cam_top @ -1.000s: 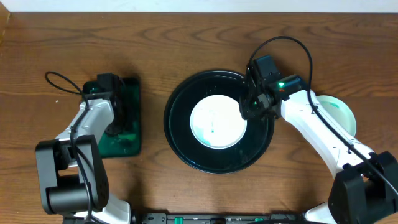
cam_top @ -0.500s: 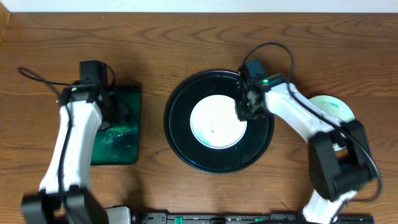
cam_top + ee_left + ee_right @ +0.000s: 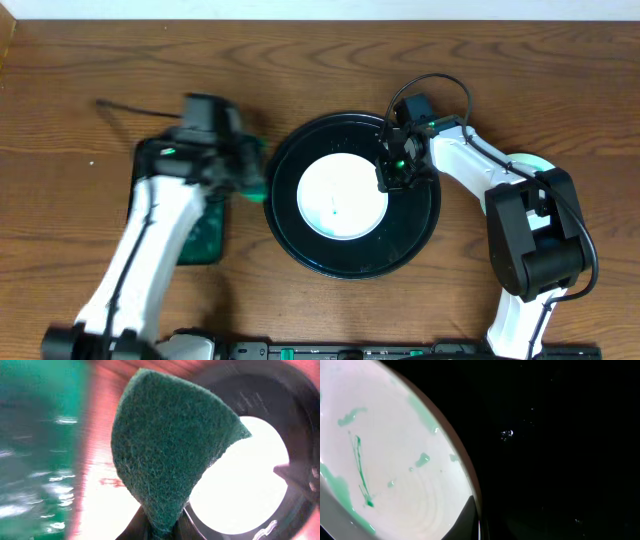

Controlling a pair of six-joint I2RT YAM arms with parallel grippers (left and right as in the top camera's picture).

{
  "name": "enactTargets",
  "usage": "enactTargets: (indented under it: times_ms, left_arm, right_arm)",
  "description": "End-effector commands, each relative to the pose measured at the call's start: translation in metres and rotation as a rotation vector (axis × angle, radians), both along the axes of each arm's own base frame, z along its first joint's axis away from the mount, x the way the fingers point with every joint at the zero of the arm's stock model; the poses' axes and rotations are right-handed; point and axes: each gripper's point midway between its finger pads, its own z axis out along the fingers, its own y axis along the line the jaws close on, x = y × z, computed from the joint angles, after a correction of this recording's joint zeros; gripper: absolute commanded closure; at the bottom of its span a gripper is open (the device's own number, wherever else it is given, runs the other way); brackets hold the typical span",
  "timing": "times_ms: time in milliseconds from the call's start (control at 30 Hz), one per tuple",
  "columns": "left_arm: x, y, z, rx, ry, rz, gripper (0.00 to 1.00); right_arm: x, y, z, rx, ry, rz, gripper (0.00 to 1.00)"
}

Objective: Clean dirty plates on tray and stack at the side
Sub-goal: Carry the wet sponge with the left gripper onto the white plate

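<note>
Right gripper (image 3: 388, 182): just snapped shut on plate (image 3: 335, 195), right rim, mid tray (image 3: 300, 250). Left gripper (image 3: 162, 527): clamps sponge (image 3: 170, 455), newly swung from green tray (image 3: 205, 235) to tray's left. Scrubbing looks imminent. Second plate (image 3: 528, 162): right tabletop (image 3: 300, 60).

The left gripper (image 3: 250, 176) with its green fibrous scouring pad (image 3: 165, 450) has swung right to the glossy round black tray (image 3: 300, 252); the right gripper (image 3: 391, 178) has clamped the white round plate (image 3: 335, 200) at its right rim.

Likely robot lab: wood-grain table (image 3: 300, 70), left arm (image 3: 150, 240), right arm (image 3: 480, 170).
</note>
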Motion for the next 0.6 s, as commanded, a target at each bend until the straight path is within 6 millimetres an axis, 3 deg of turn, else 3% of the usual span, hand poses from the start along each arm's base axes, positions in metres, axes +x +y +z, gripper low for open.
enactTargets:
  times_ms: [0, 200, 333, 433, 567]
  left_arm:
    - [-0.002, -0.048, -0.026, -0.05, 0.091, -0.049, 0.93]
    - [-0.003, -0.103, -0.092, -0.041, 0.205, -0.078, 0.93]
    - [0.002, -0.118, -0.127, -0.029, 0.225, -0.095, 0.93]
    - [0.009, -0.108, -0.146, 0.035, 0.221, -0.07, 0.93]
    - [0.012, -0.063, -0.153, 0.252, 0.203, 0.0, 0.93]
  right_arm:
    - [-0.02, -0.016, -0.032, -0.116, 0.101, -0.061, 0.99]
    - [-0.021, -0.018, -0.032, -0.125, 0.106, -0.063, 0.99]
    - [-0.021, -0.018, -0.032, -0.125, 0.106, -0.062, 0.99]
    - [-0.022, -0.017, -0.032, -0.126, 0.109, -0.061, 0.99]
    - [-0.023, -0.018, -0.032, -0.129, 0.113, -0.06, 0.99]
